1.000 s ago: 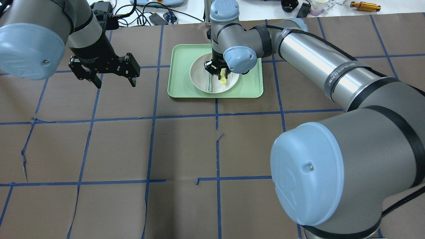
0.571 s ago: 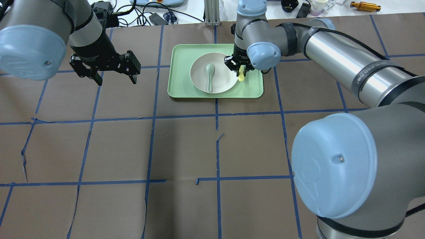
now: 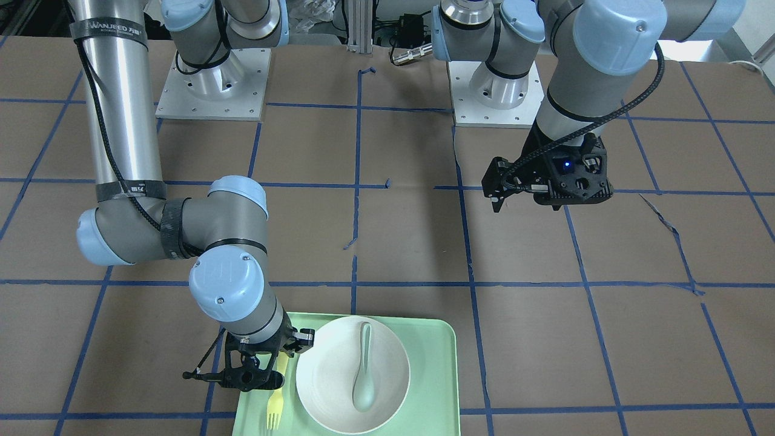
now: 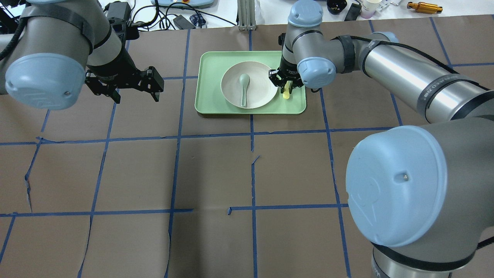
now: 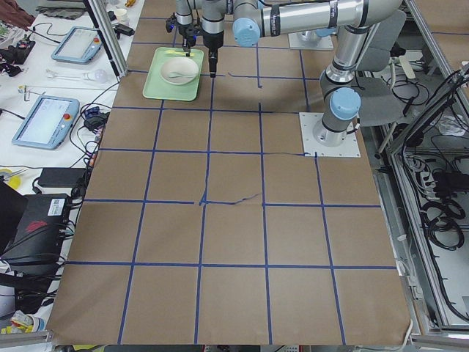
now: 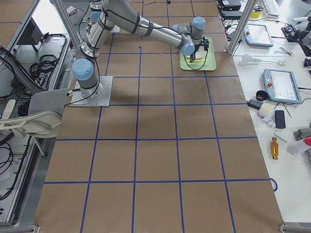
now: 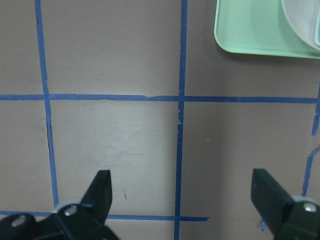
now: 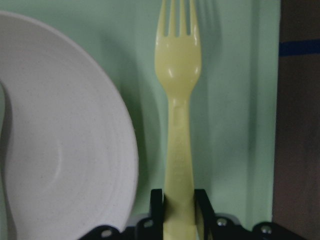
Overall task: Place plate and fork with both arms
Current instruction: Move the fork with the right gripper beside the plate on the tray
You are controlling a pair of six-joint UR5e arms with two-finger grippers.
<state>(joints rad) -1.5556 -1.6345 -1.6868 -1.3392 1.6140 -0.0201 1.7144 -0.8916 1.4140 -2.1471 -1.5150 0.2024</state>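
Note:
The off-white plate point(image 4: 259, 92) lies on the light-green tray point(image 4: 210, 77), also seen in the front view point(image 3: 330, 378). My right gripper point(image 4: 286, 85) is shut on the handle of the pale-yellow fork point(image 4: 286, 95). It holds the fork point(image 3: 274, 410) low over the tray strip just right of the plate, tines pointing away from the robot. The right wrist view shows the fork point(image 8: 178, 100) pinched in the gripper point(image 8: 179, 200), beside the plate rim point(image 8: 100, 150). My left gripper point(image 4: 135, 97) is open and empty, above the table left of the tray point(image 7: 182, 187).
A grey-green spoon point(image 4: 244, 88) lies in the plate. The tray's corner point(image 7: 250, 35) shows at the top right of the left wrist view. Cables and small items point(image 4: 181, 19) lie beyond the table's far edge. Blue tape lines grid the brown table.
My right gripper has carried the fork from over the plate to the right, to the tray strip beside it, uncovering the spoon. The left arm shifted slightly; its gripper stays open.

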